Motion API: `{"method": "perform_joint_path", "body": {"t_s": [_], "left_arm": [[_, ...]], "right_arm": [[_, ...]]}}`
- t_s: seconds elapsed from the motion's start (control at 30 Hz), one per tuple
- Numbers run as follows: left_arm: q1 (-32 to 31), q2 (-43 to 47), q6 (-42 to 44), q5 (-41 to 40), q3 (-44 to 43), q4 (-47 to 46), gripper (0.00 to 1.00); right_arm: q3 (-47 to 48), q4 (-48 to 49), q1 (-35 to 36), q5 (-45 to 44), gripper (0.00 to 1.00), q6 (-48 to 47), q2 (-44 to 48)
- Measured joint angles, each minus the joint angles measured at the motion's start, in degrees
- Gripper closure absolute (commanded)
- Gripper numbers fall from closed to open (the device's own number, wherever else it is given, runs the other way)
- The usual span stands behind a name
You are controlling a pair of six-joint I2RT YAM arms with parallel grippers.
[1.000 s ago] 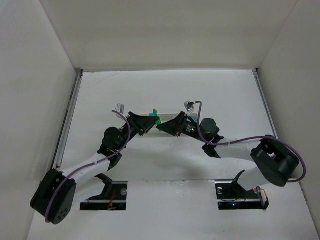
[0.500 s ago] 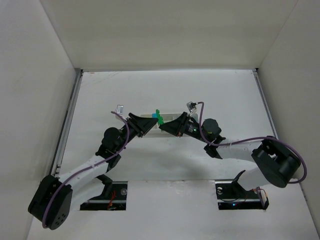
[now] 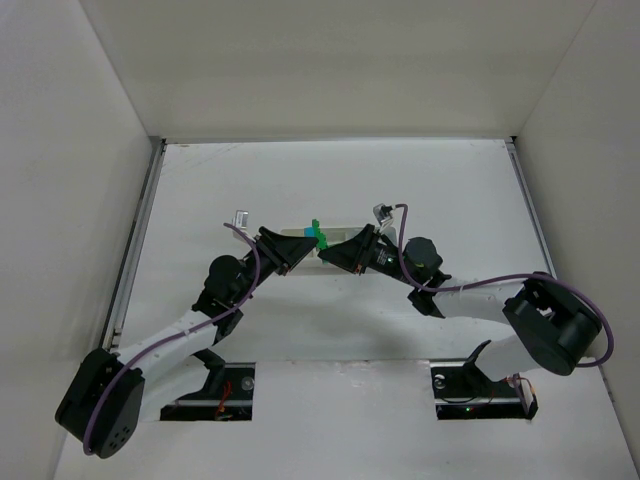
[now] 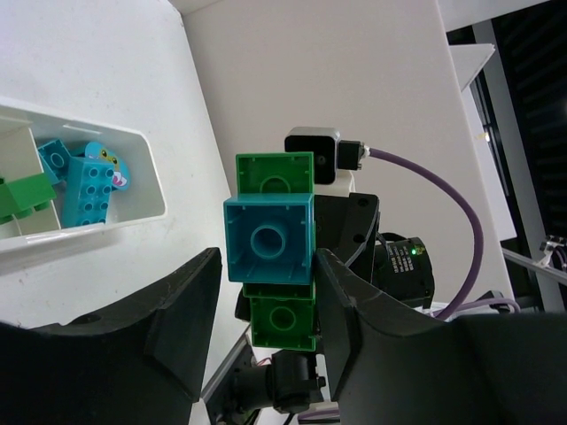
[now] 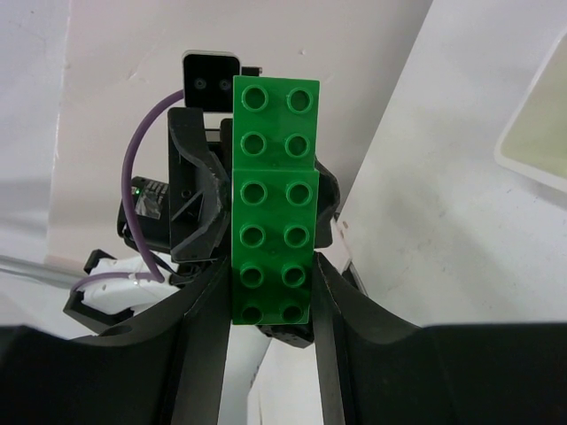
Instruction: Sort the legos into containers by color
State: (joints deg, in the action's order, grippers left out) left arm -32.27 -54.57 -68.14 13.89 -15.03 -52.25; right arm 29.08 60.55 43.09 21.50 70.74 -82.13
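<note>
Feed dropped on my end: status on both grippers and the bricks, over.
Right gripper shut on green stack, aloft. Left gripper straddling cyan brick stuck to that stack, grip unclear. Nothing blocking; tray close by.

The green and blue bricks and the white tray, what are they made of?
The green bricks look like hard moulded plastic: smooth, slightly shiny, crisp round studs. The blue brick looks the same, its hollow underside showing a moulded tube. The white tray is probably plastic, glossy with a rounded rim.
</note>
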Motion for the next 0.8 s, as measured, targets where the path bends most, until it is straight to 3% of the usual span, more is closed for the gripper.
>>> {"method": "perform_joint_path", "body": {"t_s": [0.53, 0.8], "left_arm": [[-0.33, -1.55, 0.63, 0.02, -0.13, -2.16, 0.58], [-0.68, -1.51, 0.81, -0.26, -0.13, -2.27, 0.68]], "right_arm": [[0.02, 0.55, -0.26, 2.56, 0.66, 5.55, -0.96], [0.02, 1.68, -0.28, 3.48, 0.67, 7.17, -2.01]]}}
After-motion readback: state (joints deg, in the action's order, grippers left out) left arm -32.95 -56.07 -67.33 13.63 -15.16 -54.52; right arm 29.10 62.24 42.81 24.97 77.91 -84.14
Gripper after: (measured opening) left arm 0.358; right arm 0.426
